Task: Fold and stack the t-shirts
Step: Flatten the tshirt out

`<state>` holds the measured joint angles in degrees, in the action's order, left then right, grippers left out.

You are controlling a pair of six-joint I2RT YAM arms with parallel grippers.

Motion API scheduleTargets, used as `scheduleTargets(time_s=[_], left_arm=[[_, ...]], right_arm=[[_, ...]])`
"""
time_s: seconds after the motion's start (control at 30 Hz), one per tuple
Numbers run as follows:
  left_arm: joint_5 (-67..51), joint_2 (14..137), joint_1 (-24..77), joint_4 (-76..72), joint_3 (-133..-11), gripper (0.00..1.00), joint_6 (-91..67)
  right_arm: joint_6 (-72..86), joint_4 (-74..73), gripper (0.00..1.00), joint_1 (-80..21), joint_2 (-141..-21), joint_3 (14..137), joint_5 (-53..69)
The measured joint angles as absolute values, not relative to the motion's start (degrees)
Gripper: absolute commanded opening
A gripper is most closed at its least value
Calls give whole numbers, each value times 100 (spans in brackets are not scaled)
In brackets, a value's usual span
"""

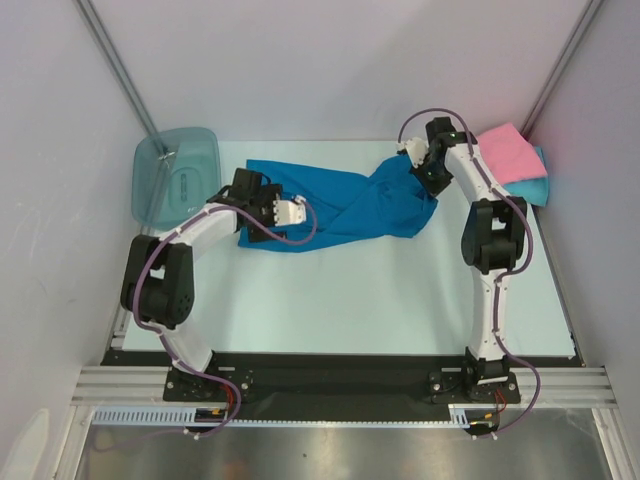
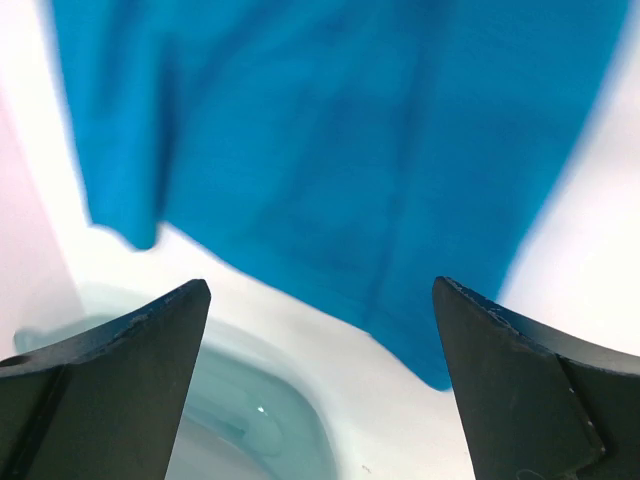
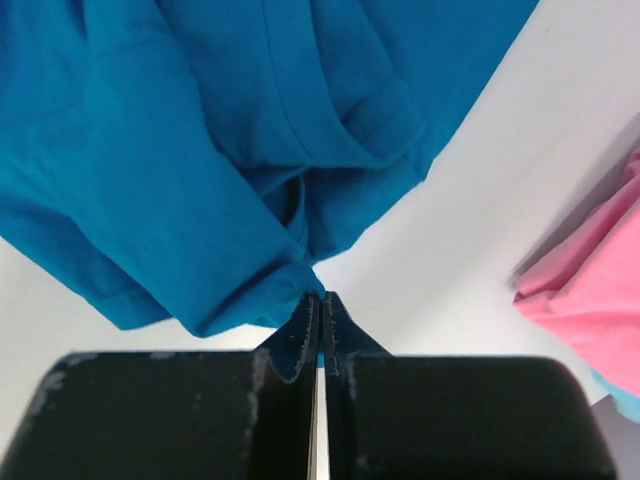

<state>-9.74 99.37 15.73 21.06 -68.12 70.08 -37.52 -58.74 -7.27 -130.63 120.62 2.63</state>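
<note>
The deep blue t-shirt point(image 1: 340, 205) lies rumpled and partly twisted on the far half of the tabletop point(image 1: 350, 300). Its long axis runs left to right, roughly parallel to the far edge. The jaws of the right arm point(image 1: 487, 235) are pressed fully together on a bunched fold at the shirt's right end, and the cloth fans away from that pinch towards the left. The jaws of the left arm point(image 1: 190, 240) gape as wide as they go and hold nothing. They hover over the shirt's left end, the cloth just ahead of the tips and not touching them. That loose end is far nearer the left arm, so spreading the shirt likely depends on a grip there.

The pink t-shirt point(image 1: 505, 150) lies on the turquoise t-shirt point(image 1: 540, 188) in the far right corner. A translucent teal bin point(image 1: 175, 180) sits in the far left corner. No brand, label or writing can be read.
</note>
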Motion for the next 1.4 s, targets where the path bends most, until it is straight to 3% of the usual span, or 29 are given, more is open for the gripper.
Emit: scheduleTargets(time_s=[0.17,0.33,0.43,0.73,1.27,1.37,1.4], left_arm=[[-1441,10326,1400,3267,-7137,100,7999],[-2040,12536,1127,5642,-10951,100,7839],[-2091,13456,1070,6051,-12554,100,7365],[-2121,13404,1020,7297,-11858,100,7190],[-1647,13316,478,7485,-11306,90,7133],[-1597,13316,458,7496,-11255,76,7220],[-1568,13316,458,7487,-11251,64,7247]], right_arm=[[-3776,-5804,0,-878,-13076,12226,189],[-3776,-5798,0,-982,-13076,12230,161],[-3776,-5793,0,-1017,-13076,12226,128],[-3822,-5787,0,-1044,-13076,12171,-91],[-3966,-5708,0,-1345,-13076,12079,-263],[-3968,-5708,0,-1369,-13076,12077,-266],[-3968,-5706,0,-1367,-13076,12077,-274]])
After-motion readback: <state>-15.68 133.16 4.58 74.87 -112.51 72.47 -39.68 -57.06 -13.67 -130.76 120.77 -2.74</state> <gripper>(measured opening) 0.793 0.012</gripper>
